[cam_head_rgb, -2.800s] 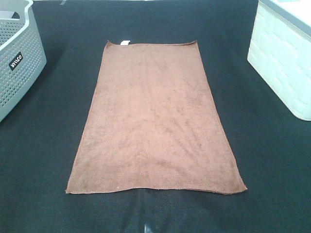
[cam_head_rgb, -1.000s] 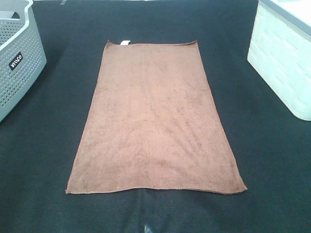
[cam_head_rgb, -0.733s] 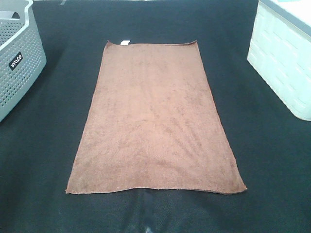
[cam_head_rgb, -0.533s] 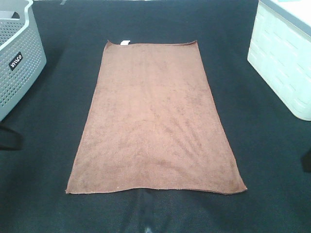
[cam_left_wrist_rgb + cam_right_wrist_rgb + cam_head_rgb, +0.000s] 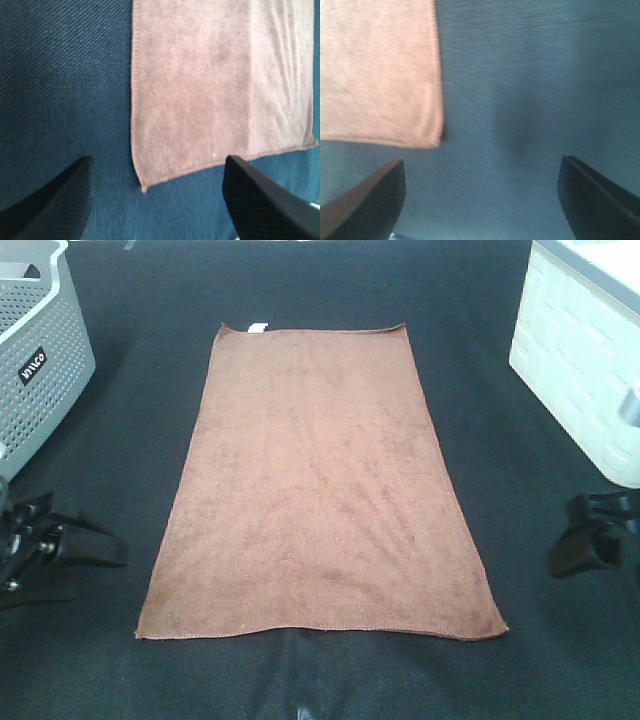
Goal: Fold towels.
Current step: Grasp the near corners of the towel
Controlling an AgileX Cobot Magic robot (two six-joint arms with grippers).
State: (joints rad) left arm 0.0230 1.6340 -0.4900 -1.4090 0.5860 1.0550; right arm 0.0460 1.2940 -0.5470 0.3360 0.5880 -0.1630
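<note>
Black woven cloth table cover [image 5: 480, 300]: fills the whole work surface, with wide bare strips on both long sides of the towel and a narrower bare band along its near edge. Reddish-brown rectangular microfibre towel [image 5: 318, 490]: lies flat and unfolded at the centre of the table, long edges running away from the robot, both straight; near short edge slightly wavy, stitched hem visible all round, four corners flat on the cloth. Pale mint plastic bin with brick-pattern wall [image 5: 580, 370]: far right, well apart from the towel's right long edge. Grey perforated plastic basket [image 5: 40, 370]: far left, likewise well apart from the towel's left long edge. Left gripper [image 5: 157, 165]: black, low over the bare cloth at the near left, apart from the towel's left edge in the high view; fingers spread wide, holding nothing, the towel's near-left corner seen between them in the wrist view. Right gripper [image 5: 482, 162]: black, at the near right edge of the table, well clear of the towel's near-right corner; fingers spread wide, empty. Black label with white lettering [image 5: 32, 366]: on the grey basket's wall. Small white tag [image 5: 257, 328]: on the towel's far short edge, near its left corner.
</note>
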